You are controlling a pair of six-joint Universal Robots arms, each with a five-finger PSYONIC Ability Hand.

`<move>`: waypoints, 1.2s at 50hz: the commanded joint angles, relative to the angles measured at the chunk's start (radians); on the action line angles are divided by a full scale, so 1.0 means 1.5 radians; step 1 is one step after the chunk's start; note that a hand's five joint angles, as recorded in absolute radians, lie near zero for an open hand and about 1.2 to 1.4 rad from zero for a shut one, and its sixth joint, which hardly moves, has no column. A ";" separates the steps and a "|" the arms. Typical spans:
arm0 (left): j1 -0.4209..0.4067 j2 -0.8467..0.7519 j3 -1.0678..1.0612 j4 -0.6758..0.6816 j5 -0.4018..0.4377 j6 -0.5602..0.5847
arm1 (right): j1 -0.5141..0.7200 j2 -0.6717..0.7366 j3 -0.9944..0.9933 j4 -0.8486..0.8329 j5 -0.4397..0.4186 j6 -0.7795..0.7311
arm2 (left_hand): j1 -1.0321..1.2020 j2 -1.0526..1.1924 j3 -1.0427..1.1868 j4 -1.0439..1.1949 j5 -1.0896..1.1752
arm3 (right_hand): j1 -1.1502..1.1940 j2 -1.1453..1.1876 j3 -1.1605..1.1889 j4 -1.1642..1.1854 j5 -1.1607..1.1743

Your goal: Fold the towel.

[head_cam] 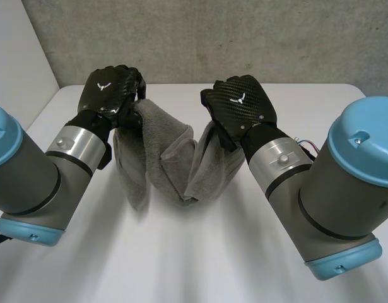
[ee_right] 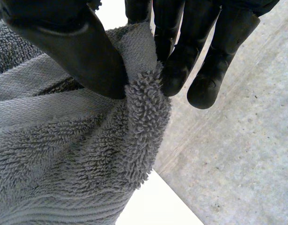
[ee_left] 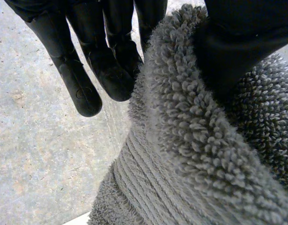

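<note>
Big grey arms (head_cam: 29, 183) with blue caps reach over the white table (head_cam: 181, 259). The left hand (head_cam: 111, 91) pinches the grey towel (head_cam: 162, 158) at its top edge, thumb against fingers (ee_left: 106, 70). The right hand (head_cam: 238, 101) pinches the other end the same way. The towel hangs between them, held up and saggy in the middle, and its low part droops close to the table. I think no neat fold is made yet. It has to be laid down flat and folded over.

Grey terry towel (head_cam: 162, 158) lifted off table by 2 corners; sags in middle w/ folds.
</note>
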 commanded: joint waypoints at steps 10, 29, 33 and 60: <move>0.003 0.009 0.001 -0.005 0.007 0.007 | -0.021 0.006 -0.085 0.146 -0.020 -0.065 | 0.029 0.000 0.001 -0.002 0.010 | 0.043 0.048 0.022 0.024 0.037; -0.001 -0.032 0.055 -0.152 0.007 0.061 | -0.113 0.067 -0.156 0.366 -0.079 -0.198 | 0.029 0.000 0.001 -0.002 0.010 | 0.043 0.048 0.022 0.024 0.037; -0.003 -0.046 0.072 -0.201 0.007 0.102 | -0.123 0.075 -0.158 0.368 -0.078 -0.200 | 0.029 0.000 0.001 -0.002 0.010 | 0.043 0.048 0.022 0.024 0.037; 0.021 0.006 -0.027 0.094 -0.034 0.119 | -0.226 0.105 -0.219 0.158 -0.235 0.021 | 0.029 0.000 0.001 -0.002 0.010 | 0.043 0.048 0.022 0.024 0.037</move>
